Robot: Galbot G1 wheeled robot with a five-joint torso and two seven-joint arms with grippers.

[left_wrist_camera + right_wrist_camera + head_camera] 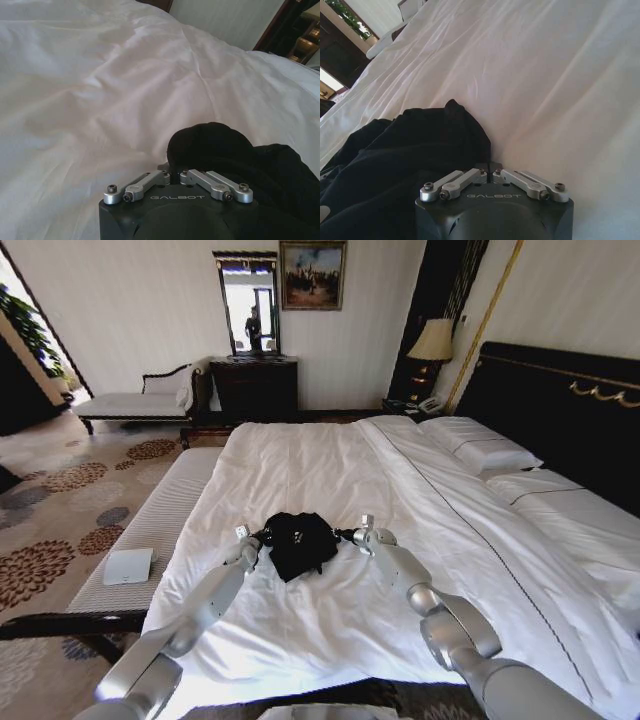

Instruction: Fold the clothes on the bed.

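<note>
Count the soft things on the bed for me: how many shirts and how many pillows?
Black soft-fabric T-shirt, bunched between the left hand and right hand: 1
White rectangular pillows: 2
Total: 3

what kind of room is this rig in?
Most likely a hotel bedroom. A large bed with white linen and pillows against a dark headboard, a lit bedside lamp, and a chaise. Both grippers, left and right, pinch a black T-shirt.
</note>
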